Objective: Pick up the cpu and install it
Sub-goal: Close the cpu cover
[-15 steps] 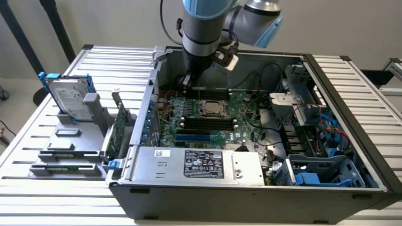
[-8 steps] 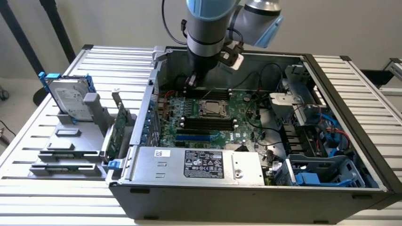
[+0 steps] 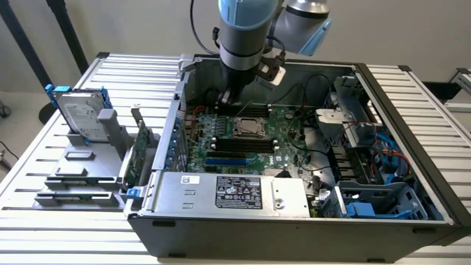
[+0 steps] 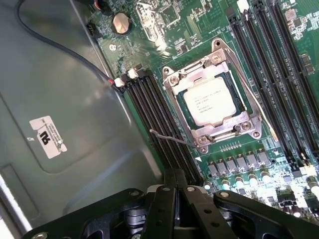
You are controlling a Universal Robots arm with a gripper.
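In the exterior view the gripper (image 3: 226,101) hangs low inside the open computer case (image 3: 294,234), over the motherboard (image 3: 290,118) and just beside the cpu (image 3: 246,128), which lies in its socket near the board's middle. In the wrist view the fingers (image 4: 163,201) are drawn together with nothing between them. The cpu sits flat under the metal retention frame (image 4: 224,124), whose thin wire lever (image 4: 169,138) reaches out across the memory slots (image 4: 154,114), apparently unhooked. I judge that lever the danger: unlatched, it leaves the chip unclamped, and a careless descent could snag it or scrape the slots
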